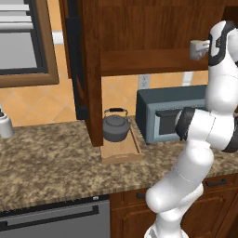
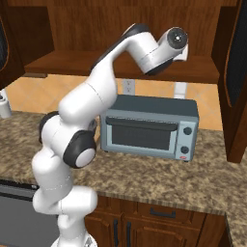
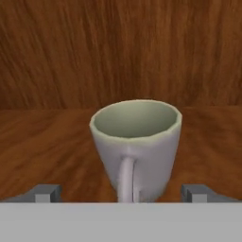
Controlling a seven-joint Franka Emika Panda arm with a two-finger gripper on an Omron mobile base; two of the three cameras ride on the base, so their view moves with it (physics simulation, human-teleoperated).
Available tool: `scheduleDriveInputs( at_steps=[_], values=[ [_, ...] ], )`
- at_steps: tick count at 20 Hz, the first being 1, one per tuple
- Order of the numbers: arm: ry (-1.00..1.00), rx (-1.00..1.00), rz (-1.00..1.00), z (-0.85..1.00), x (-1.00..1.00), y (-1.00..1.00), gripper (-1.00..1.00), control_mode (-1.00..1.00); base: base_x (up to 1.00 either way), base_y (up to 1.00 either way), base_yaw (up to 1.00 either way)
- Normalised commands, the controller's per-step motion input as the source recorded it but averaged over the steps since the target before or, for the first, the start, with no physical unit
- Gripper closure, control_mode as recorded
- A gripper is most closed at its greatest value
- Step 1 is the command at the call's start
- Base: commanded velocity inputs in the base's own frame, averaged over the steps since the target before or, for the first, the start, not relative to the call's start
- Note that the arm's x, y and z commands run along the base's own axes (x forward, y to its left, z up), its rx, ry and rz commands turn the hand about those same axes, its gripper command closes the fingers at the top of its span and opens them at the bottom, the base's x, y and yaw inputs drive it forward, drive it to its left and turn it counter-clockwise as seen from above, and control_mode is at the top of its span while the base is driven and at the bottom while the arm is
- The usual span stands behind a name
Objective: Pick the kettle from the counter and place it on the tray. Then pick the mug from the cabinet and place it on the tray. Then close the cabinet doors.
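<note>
- The gripper is spread wide, its two fingertips standing on either side of the mug without touching it; nothing is grasped.
- The mug stands upright on the wooden shelf inside the cabinet, its handle turned toward the hand and the cabinet's back wall behind it.
- From the left base view the mug shows at the right end of the shelf, just beside the arm's wrist.
- The kettle sits on the tray, toward the tray's far end, on the counter.
- The tray lies just to the left of a grey toaster oven, below the cabinet.
- One cabinet door stands open at the left, another at the right.
- A white bottle stands far left on the counter.
</note>
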Motion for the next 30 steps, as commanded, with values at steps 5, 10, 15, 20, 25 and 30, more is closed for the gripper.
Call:
scheduleDriveInputs(
  at_steps=[5,10,15,20,25,30],
  values=[
    [0.02,0.0,0.01,0.0,0.27,-0.06,-1.0,-1.0,0.0,0.0,0.0],
    [0.02,0.0,0.0,0.0,0.14,0.0,-1.0,-1.0,0.0,0.0,0.0],
    [0.0,0.0,0.0,0.0,0.0,0.0,1.0,-1.0,0.0,0.0,0.0],
    [0.0,0.0,0.0,-0.01,0.0,0.0,1.0,-1.0,0.0,0.0,0.0],
    [0.0,0.0,0.0,-0.03,0.0,0.0,1.0,-1.0,0.0,0.0,0.0],
    [0.0,0.0,0.0,-0.01,0.0,0.0,1.0,-1.0,0.0,0.0,0.0]
  ],
)
